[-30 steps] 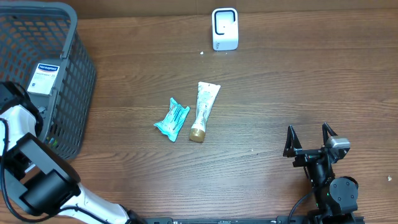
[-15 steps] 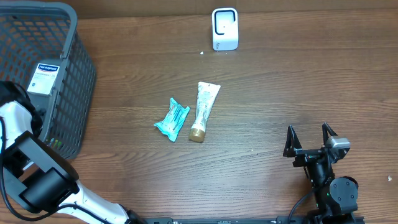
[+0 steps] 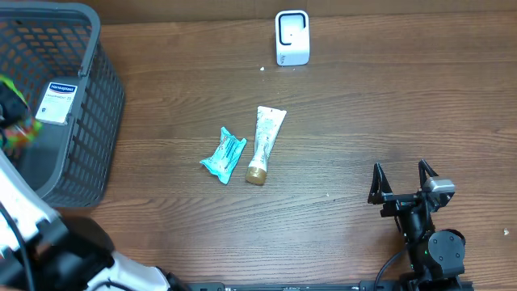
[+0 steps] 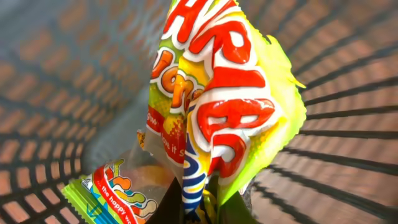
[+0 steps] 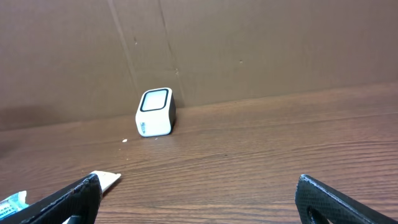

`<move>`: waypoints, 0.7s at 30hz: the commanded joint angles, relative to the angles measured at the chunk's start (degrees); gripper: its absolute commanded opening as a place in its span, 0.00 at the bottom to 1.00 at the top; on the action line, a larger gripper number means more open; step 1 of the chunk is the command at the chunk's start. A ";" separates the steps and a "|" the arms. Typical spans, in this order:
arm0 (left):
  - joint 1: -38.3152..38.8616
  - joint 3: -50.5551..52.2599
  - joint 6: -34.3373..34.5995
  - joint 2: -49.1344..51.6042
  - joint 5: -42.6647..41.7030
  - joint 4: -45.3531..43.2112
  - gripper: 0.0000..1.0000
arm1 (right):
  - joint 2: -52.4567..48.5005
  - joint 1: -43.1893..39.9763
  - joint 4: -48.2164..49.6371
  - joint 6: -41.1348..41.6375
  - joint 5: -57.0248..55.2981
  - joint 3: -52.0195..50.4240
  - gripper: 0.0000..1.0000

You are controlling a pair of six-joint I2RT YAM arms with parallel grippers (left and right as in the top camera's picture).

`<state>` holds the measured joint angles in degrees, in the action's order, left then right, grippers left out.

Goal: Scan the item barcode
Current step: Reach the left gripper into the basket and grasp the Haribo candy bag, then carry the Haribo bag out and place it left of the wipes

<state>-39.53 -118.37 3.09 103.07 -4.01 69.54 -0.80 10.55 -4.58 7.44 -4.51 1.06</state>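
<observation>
A yellow-green gummy candy bag (image 4: 230, 93) with red lettering fills the left wrist view, hanging inside the grey basket (image 3: 89, 105). My left gripper (image 4: 211, 208) is shut on the bag's middle. From overhead, the bag (image 3: 18, 134) shows as a colourful patch at the basket's left side, under the dark gripper (image 3: 10, 101). The white barcode scanner (image 3: 292, 37) stands at the table's far edge, also in the right wrist view (image 5: 155, 112). My right gripper (image 3: 402, 179) rests open near the front right, with nothing between its fingers (image 5: 68, 202).
A teal packet (image 3: 224, 153) and a pale tube (image 3: 264, 144) lie side by side mid-table. The basket's mesh walls (image 4: 336, 93) close in around the left gripper. The other end of the held candy bag shows beside the left gripper's fingers.
My left gripper has shut on the candy bag, and the left arm has shifted so the bag now shows overhead in the basket. The right arm has not moved.
</observation>
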 commanded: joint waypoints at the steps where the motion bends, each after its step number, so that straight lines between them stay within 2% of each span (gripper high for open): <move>1: 5.07 -4.00 1.20 -7.39 -4.61 1.11 0.04 | 0.50 0.22 0.24 -0.22 -0.37 -0.59 1.00; 8: 21.59 -3.61 1.86 -10.86 -0.87 6.73 0.04 | 0.50 0.22 0.24 -0.22 -0.37 -0.59 1.00; 13: 33.90 -0.52 9.33 -7.48 7.50 12.57 0.04 | 0.50 0.22 0.24 -0.22 -0.37 -0.59 1.00; 17: 40.06 4.63 10.69 -3.39 9.09 11.80 0.04 | 0.50 0.22 0.24 -0.22 -0.37 -0.59 1.00; 21: 42.93 10.58 11.30 1.25 9.11 9.33 0.04 | 0.50 0.22 0.26 -0.22 -0.37 -0.59 1.00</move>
<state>1.39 -111.90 11.97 100.97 2.79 80.25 -0.80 10.55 -4.60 7.44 -4.54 1.06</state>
